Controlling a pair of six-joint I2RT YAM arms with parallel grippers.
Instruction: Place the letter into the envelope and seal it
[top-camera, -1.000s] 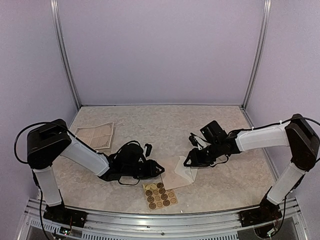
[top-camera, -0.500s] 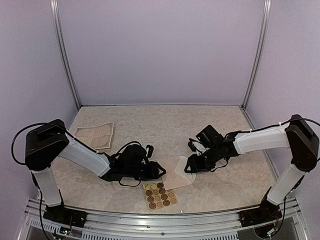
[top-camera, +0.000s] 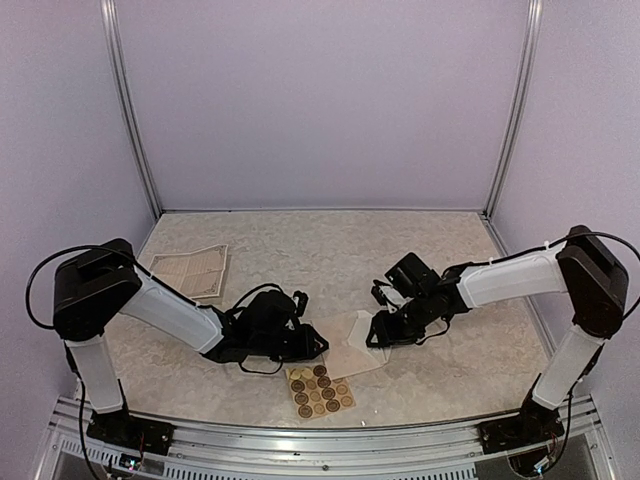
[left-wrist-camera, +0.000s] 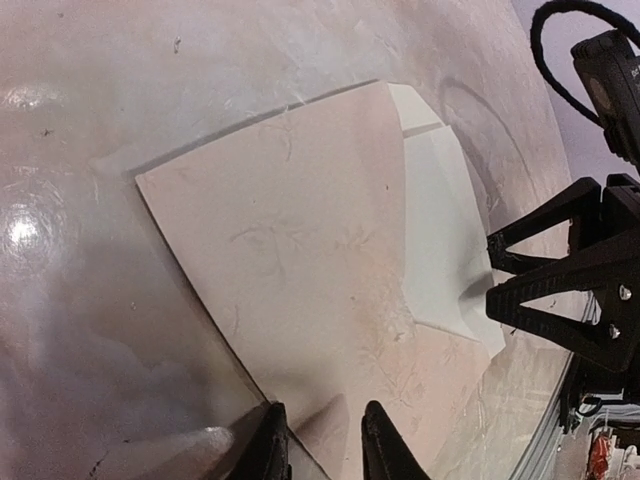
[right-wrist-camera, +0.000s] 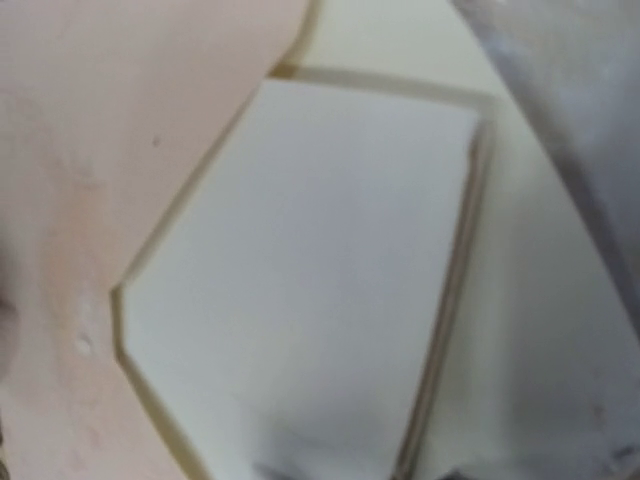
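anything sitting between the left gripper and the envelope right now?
Nothing visible. In the left wrist view the envelope's near edge lies between the open fingers of the left gripper, flat on the table. The right gripper is at the envelope's far side, by the white paper, out of that path.

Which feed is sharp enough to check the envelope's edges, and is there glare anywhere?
Left wrist: sharp, envelope edges crisp, bright glare on the table at left. Right wrist: too close, blurred throughout. Top external: even light, envelope small.
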